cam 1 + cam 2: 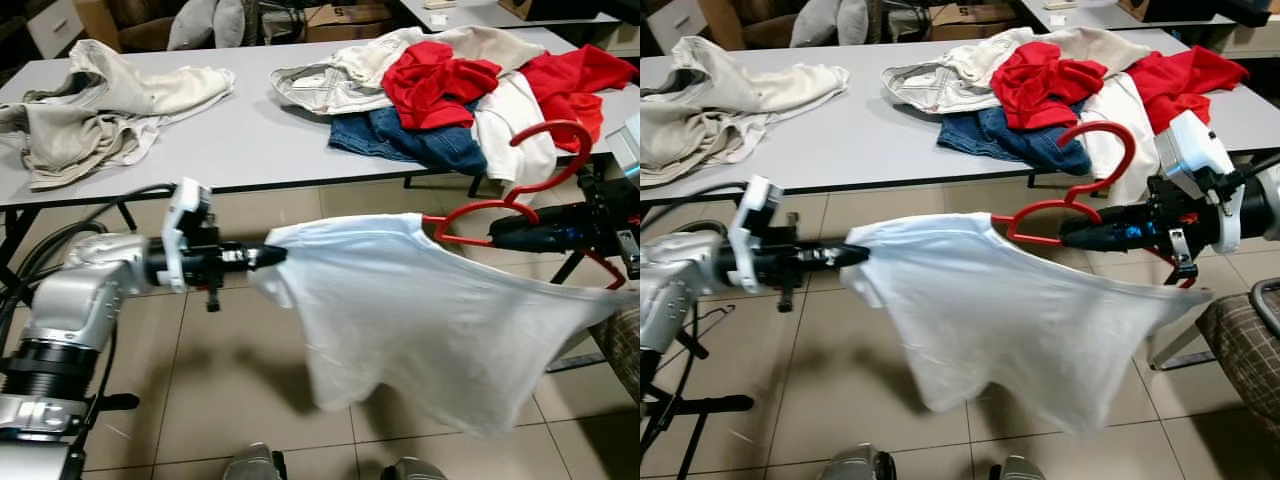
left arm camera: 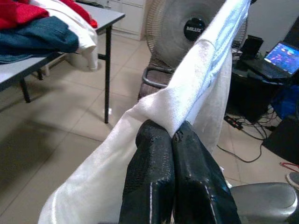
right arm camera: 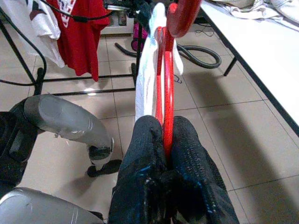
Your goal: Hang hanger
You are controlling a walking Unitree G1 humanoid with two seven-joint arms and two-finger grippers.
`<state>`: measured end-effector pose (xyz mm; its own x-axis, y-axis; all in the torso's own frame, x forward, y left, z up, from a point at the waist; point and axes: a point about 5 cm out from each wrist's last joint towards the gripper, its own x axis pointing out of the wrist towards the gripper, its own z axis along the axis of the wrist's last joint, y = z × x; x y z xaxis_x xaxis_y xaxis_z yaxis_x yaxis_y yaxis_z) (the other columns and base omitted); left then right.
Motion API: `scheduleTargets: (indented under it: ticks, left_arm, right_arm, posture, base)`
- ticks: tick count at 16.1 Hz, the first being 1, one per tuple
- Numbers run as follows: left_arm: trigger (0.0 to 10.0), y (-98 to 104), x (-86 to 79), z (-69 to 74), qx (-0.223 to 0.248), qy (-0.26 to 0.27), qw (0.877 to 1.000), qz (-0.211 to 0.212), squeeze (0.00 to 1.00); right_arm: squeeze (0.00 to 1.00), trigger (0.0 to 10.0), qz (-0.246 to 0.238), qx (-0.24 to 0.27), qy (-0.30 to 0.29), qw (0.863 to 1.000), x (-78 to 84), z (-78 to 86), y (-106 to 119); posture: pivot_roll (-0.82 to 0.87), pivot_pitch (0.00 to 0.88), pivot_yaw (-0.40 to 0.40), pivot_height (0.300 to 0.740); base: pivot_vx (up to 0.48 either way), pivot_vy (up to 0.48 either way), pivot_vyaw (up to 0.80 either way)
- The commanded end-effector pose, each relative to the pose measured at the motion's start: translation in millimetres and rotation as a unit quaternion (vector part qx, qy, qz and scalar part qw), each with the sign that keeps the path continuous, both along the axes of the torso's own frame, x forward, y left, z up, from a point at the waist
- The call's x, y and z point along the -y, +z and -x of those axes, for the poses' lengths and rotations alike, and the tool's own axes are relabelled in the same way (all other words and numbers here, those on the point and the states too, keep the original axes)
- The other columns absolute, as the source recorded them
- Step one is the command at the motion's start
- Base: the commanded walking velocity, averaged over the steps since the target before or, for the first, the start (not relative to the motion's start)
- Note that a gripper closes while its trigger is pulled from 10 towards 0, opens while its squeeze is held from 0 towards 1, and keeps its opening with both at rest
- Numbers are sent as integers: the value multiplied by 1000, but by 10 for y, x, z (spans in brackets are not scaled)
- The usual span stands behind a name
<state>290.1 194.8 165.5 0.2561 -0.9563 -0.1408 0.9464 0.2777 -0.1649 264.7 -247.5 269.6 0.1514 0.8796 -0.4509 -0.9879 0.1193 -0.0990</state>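
Note:
A white T-shirt (image 1: 420,310) hangs stretched between my two arms above the tiled floor. My left gripper (image 1: 278,255) is shut on the shirt's left shoulder, and the left wrist view has its black fingers (image 2: 154,158) pinching the white cloth (image 2: 196,74). A red plastic hanger (image 1: 545,165) sits partly inside the shirt's neck with its hook up. My right gripper (image 1: 497,236) is shut on the hanger's red bar (image 3: 164,93), with the white shirt (image 3: 145,84) draped beside it.
A grey table (image 1: 250,130) stands just behind, with beige clothes (image 1: 90,110) at its left and a pile of red, white and denim garments (image 1: 450,100) at its right. A clothes rack with a red shirt (image 3: 77,32) stands on my left. A checked chair (image 1: 1250,350) is at the right, a fan (image 2: 187,28) beyond it.

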Motion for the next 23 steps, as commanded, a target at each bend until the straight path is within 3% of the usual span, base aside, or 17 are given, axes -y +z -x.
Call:
scheduleTargets:
  ticks: [1, 10, 16, 23]
  left_arm:
    - [0, 33, -145, -5, -1, 27, 1000, -2, 0]
    - [0, 94, -422, -47, 18, 109, 994, 19, 0]
    - [0, -57, -480, -26, -6, 139, 990, 21, 0]
    - [0, -235, -587, -14, -11, 211, 977, 26, 0]
  right_arm:
    - [0, 0, -3, 17, -8, 1000, 53, 20, 82]
    - [0, 0, -2, 13, -5, 1000, 65, 6, 96]
    - [0, 0, -4, 17, -9, 1000, 75, 9, 116]
    - [0, 0, -5, 16, -8, 1000, 79, 5, 127]
  posture:
    - [-137, 0, 84, 740]
    - [-129, 0, 68, 740]
    - [-133, 0, 70, 740]
    - [-133, 0, 55, 740]
  base:
    - [0, 0, 0]
    - [0, 0, 0]
    - [0, 0, 0]
    - [0, 0, 0]
